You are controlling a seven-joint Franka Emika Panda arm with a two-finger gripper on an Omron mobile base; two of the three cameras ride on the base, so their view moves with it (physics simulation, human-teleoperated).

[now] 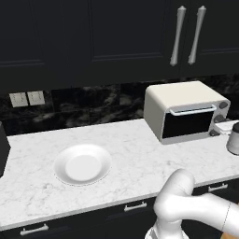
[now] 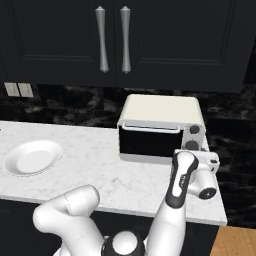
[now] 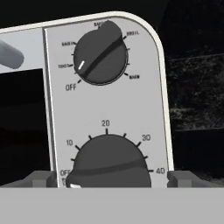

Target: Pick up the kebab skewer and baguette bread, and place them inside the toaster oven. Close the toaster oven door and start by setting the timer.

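The cream-white toaster oven [image 1: 184, 100] [image 2: 160, 112] stands at the back of the counter, and its dark glass door [image 1: 189, 123] [image 2: 149, 142] is shut under the pale bar handle [image 1: 192, 109]. In the hand view my gripper [image 3: 113, 179] is open right in front of the control panel. Its fingertips [image 3: 43, 178] stand on either side of the lower timer knob [image 3: 109, 162] without touching it. The timer's white mark sits near OFF. The upper mode knob [image 3: 99, 52] points at OFF. The kebab skewer and the baguette bread are hidden from view.
A white plate [image 1: 83, 165] [image 2: 32, 157] lies bare on the marble counter [image 1: 135, 140], left of the oven. A dark appliance [image 1: 2, 149] pokes in at the left edge. The counter ends just right of the oven [image 2: 220, 210]. Dark cabinets hang overhead.
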